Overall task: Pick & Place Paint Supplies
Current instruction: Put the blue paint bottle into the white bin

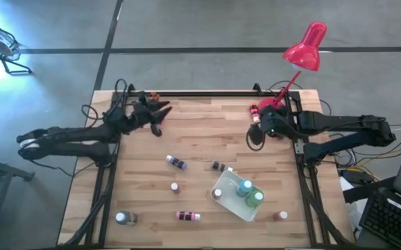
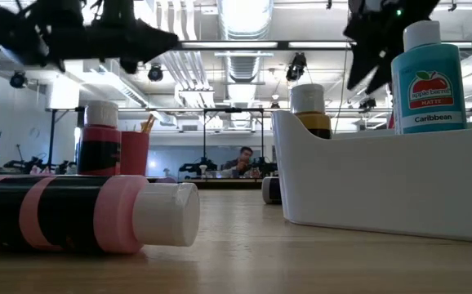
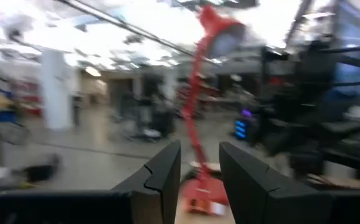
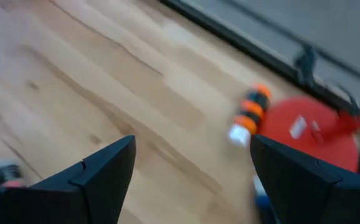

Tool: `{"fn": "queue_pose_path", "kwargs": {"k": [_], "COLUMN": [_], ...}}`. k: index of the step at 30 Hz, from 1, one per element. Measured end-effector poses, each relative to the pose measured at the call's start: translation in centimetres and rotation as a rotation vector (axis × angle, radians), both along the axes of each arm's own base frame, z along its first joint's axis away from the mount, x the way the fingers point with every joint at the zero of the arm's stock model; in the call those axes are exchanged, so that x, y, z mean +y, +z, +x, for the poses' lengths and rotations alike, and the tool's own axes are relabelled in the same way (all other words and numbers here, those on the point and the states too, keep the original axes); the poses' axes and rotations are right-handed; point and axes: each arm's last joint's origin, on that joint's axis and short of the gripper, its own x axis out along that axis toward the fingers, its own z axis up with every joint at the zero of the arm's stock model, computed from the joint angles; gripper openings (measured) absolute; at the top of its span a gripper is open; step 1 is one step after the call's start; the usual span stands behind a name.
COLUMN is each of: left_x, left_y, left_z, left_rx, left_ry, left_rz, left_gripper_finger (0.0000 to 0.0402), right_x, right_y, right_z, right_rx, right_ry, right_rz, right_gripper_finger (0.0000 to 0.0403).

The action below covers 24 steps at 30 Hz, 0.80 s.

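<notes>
Several white-capped paint bottles stand or lie on the wooden table: a purple one [image 1: 176, 162], a brown one [image 1: 219, 167], a pink-and-black one [image 1: 187, 216] on its side, a red one [image 1: 279, 216]. A white tray [image 1: 225, 198] holds a teal bottle [image 1: 245, 186] and a green bottle [image 1: 257, 197]. My left gripper [image 1: 160, 118] hangs above the far left of the table, its fingers [image 3: 167, 171] a little apart with nothing between them. My right gripper [image 1: 254, 137] hangs wide open [image 4: 192, 155] over bare wood at the far right. Thin paintbrush handles show in a red cup.
The red desk lamp [image 1: 304, 48] stands with its base [image 1: 266, 104] at the far right corner, close to my right gripper. An orange-striped bottle [image 4: 250, 115] lies beside that base. A teal bottle [image 1: 125, 218] stands near the front left edge.
</notes>
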Motion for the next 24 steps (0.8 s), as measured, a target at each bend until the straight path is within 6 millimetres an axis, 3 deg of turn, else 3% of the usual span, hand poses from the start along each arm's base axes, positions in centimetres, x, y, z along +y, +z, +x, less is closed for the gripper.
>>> {"fn": "queue_pose_path", "kwargs": {"k": [5,12,24], "left_x": [-0.5,-0.9,-0.9], "left_y": [2.2,4.2,5.1], "left_z": [1.5,2.6,2.8], "left_rx": [0.128,0.276,0.290], "left_ry": [-0.130,-0.179,-0.184], "left_rz": [-0.067,-0.131,-0.156], "left_gripper_finger": [0.0117,0.0117,0.0117], "right_x": [-1.7,-3.5,-6.3], "right_y": [-0.6,-1.3,-6.4], "right_z": [-1.1,-1.5,0.9], "right_rx": [0.087,0.174,0.530], "right_ry": [-0.066,-0.060,-0.011], "right_rz": [0.084,0.126,0.283], "right_gripper_finger": [0.0309,0.0289,0.0310]}}
